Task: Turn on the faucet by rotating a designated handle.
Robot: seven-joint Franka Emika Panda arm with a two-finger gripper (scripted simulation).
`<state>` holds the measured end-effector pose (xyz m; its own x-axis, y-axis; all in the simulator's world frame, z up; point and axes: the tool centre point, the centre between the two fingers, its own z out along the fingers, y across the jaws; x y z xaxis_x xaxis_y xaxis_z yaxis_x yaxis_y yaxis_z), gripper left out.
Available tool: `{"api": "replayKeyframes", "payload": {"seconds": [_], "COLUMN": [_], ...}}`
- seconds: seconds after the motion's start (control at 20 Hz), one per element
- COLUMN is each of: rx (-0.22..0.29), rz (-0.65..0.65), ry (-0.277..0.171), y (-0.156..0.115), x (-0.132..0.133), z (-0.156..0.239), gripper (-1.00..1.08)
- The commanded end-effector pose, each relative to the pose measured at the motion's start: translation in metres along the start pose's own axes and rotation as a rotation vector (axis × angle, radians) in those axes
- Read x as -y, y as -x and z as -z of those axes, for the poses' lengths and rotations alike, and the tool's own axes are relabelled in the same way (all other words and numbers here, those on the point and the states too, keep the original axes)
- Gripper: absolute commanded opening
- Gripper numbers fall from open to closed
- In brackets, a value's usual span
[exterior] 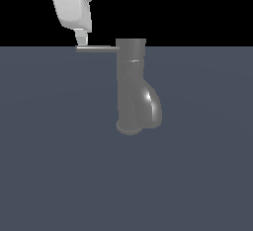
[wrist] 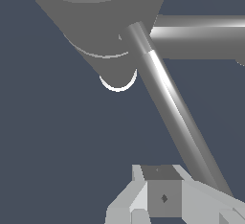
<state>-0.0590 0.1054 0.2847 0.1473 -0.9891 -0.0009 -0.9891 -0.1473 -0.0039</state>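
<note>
The faucet (exterior: pixel 131 84) is a glossy dark grey upright cylinder with a bulging spout and a round base, standing mid-scene in the exterior view. The handle (exterior: pixel 97 48), a thin light-grey rod, projects level from its top toward the exterior view's left. My white gripper (exterior: pixel 81 39) comes down from above, its tip at the handle's free end, touching or nearly touching it. In the wrist view the handle (wrist: pixel 173 110) runs diagonally from the faucet (wrist: pixel 91 17) to just beside my gripper (wrist: pixel 162 198). The fingers are together, with nothing between them.
The faucet stands on a plain flat blue-grey ground (exterior: pixel 54 166) that fills the lower part of the exterior view. The background above it is black. No other objects show.
</note>
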Motion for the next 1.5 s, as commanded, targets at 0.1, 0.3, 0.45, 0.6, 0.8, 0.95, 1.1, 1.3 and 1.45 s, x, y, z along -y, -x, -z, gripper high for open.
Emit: {"api": "replayKeyframes", "payload": {"seconds": [0.1, 0.3, 0.45, 0.6, 0.8, 0.95, 1.1, 1.3, 1.45], "rx": [-0.001, -0.001, -0.002, -0.001, -0.001, -0.001, -0.001, -0.001, -0.001], "rz": [0.000, 0.000, 0.001, 0.001, 0.001, 0.000, 0.000, 0.000, 0.000], "ry": [0.004, 0.004, 0.001, 0.001, 0.001, 0.002, 0.002, 0.003, 0.003], "y": [-0.001, -0.002, -0.007, -0.016, -0.028, -0.037, -0.046, -0.058, -0.068], "x": [-0.016, -0.025, -0.026, -0.034, -0.046, -0.054, -0.063, -0.074, -0.083], "z": [0.000, 0.000, 0.000, 0.000, 0.000, 0.000, 0.000, 0.000, 0.000], "gripper": [-1.00, -1.00, -1.00, -1.00, -1.00, -1.00, -1.00, -1.00, -1.00]}}
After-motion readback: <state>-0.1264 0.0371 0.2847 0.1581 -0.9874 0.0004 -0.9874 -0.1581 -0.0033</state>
